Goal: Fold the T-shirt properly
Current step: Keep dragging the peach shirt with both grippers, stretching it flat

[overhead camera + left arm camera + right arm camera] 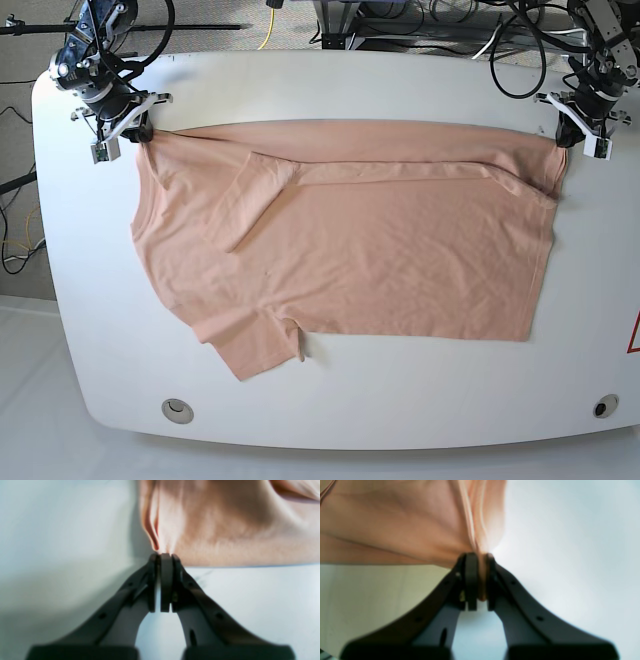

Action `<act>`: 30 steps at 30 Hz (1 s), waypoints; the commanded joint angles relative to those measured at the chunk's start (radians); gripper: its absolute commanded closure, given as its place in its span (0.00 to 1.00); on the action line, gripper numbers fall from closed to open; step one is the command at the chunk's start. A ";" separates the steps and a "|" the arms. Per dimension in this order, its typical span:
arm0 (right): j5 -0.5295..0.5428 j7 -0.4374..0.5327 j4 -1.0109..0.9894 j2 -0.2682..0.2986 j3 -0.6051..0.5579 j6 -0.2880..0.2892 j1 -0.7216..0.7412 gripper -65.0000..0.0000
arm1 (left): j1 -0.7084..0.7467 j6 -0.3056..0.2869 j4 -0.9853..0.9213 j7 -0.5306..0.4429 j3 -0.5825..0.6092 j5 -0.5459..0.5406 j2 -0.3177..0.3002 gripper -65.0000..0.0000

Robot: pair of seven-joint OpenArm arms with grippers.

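The peach T-shirt (380, 240) lies spread across the white table (330, 390), its far long edge folded over toward the middle. My left gripper (563, 137) is shut on the shirt's far right corner. Up close, in the left wrist view, the left gripper (165, 555) pinches bunched cloth (225, 522). My right gripper (142, 132) is shut on the far left corner. In the right wrist view a strip of the shirt (407, 525) runs between the closed fingers of the right gripper (481, 555). One sleeve (255, 345) sticks out at the front left.
Two round holes (178, 409) (604, 405) sit near the table's front corners. Cables and stands crowd the floor behind the far edge (400, 20). Bare white tabletop shows along the front and on both sides of the shirt.
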 commanded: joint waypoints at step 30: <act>-0.032 0.026 0.008 0.002 0.071 -0.009 -0.138 0.99 | 0.036 0.017 -0.014 0.107 -0.003 0.396 0.115 1.00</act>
